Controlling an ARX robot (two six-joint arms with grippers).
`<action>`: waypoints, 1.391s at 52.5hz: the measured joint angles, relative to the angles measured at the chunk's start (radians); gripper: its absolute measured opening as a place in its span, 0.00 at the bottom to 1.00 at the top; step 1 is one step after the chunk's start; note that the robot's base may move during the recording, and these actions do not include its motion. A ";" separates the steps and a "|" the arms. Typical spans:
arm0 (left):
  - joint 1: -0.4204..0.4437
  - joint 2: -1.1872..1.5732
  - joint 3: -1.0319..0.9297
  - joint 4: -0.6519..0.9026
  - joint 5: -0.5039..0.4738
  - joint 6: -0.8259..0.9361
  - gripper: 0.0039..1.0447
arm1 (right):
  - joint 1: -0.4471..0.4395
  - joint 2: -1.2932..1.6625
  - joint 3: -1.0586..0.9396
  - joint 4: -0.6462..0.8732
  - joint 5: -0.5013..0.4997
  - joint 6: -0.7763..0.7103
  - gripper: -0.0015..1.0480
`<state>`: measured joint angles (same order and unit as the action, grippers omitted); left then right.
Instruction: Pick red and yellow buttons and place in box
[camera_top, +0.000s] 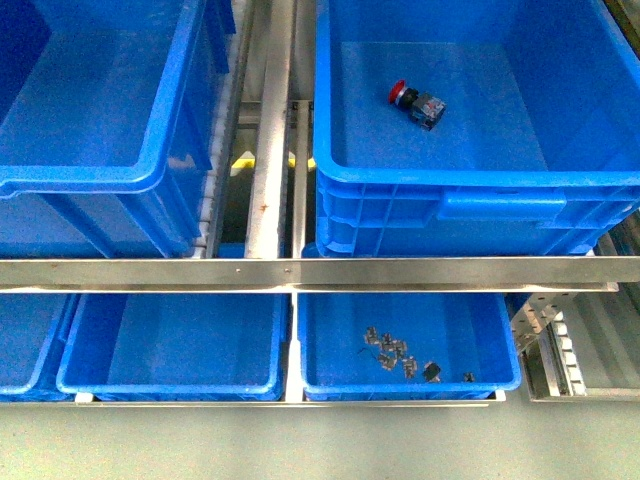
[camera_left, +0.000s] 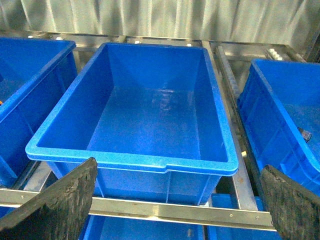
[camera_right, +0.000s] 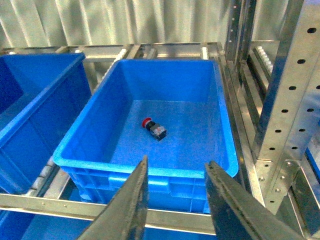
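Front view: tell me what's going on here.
A two-armed robot is collecting red and yellow buttons into the ribbed blue box. One red button lies on its floor. Neither arm shows in the front view. The right gripper hangs open and empty in front of that box. The left gripper is open and empty before an empty blue bin. The lower tray holds only small grey parts, and no other red or yellow button is in sight.
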<state>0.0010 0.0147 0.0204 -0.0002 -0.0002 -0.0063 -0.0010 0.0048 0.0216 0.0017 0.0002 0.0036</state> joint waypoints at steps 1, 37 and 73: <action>0.000 0.000 0.000 0.000 0.000 0.000 0.93 | 0.000 0.000 0.000 0.000 0.000 0.000 0.37; 0.000 0.000 0.000 0.000 0.000 0.001 0.93 | 0.001 -0.001 0.000 -0.002 0.003 0.000 0.94; -0.021 0.102 0.074 -0.186 -0.115 -0.071 0.93 | 0.000 -0.002 0.000 -0.003 -0.004 0.000 0.94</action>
<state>-0.0204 0.1169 0.0948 -0.1860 -0.1150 -0.0776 -0.0006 0.0029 0.0216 -0.0017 -0.0036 0.0032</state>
